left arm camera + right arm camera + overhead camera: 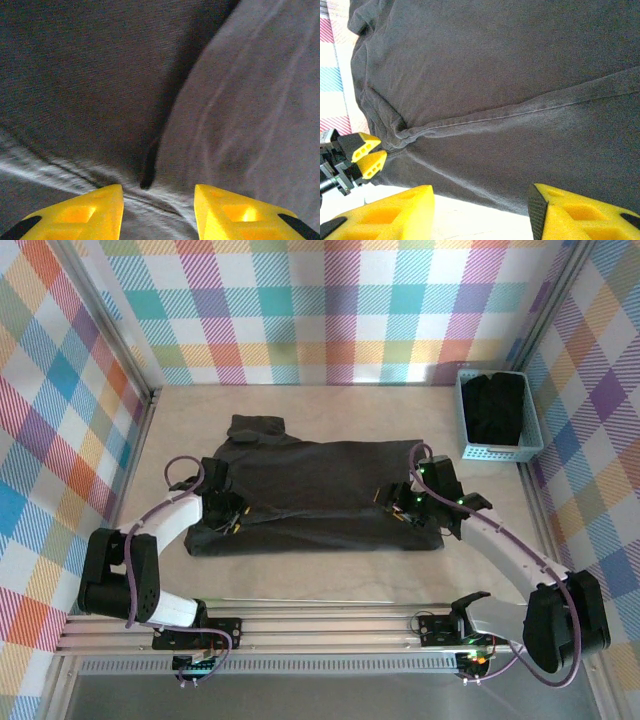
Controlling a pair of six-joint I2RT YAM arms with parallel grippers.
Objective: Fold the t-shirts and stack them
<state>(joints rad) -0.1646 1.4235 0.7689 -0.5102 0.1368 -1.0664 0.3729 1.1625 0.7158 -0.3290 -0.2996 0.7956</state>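
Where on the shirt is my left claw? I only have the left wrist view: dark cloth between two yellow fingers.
Observer: From above, the left claw is on the left part of the shirt, toward its near edge.
Operator: And the other one?
Observer: The right claw is over the right part, about level with yours, fingers apart.
Operator: Anything else on the table?
Observer: A basket in the far right corner, with dark cloth in it.
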